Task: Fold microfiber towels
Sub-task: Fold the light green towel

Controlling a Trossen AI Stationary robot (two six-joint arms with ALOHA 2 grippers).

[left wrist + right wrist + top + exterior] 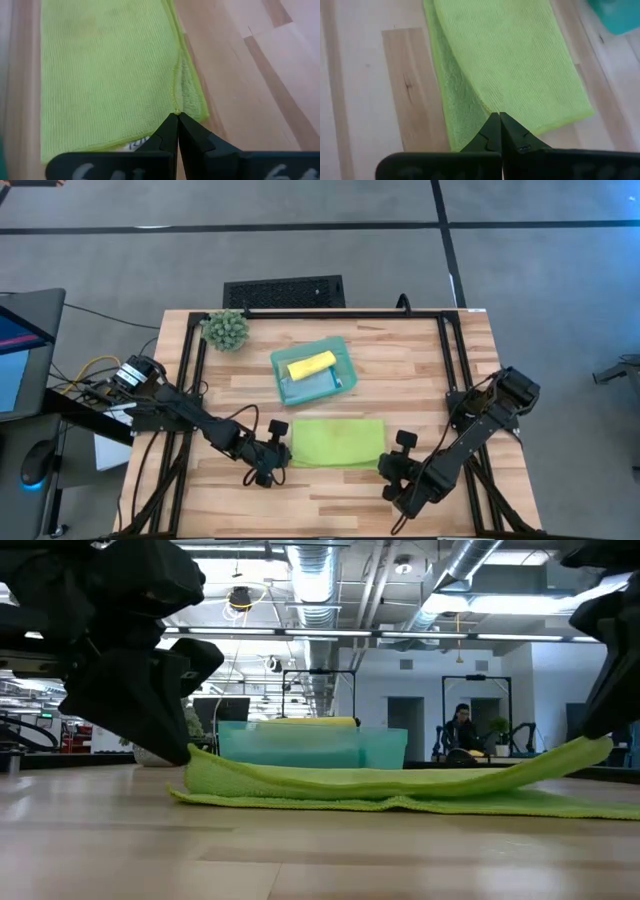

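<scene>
Near the wooden tabletop's (330, 490) front edge, the left gripper (177, 120) and right gripper (495, 119) each pinch the folded lime green towel's (337, 442) upper layer; no writing is legible.

Tray (283, 364) contents partly stacked, lower cloths hidden; arms cropped in low view.
</scene>
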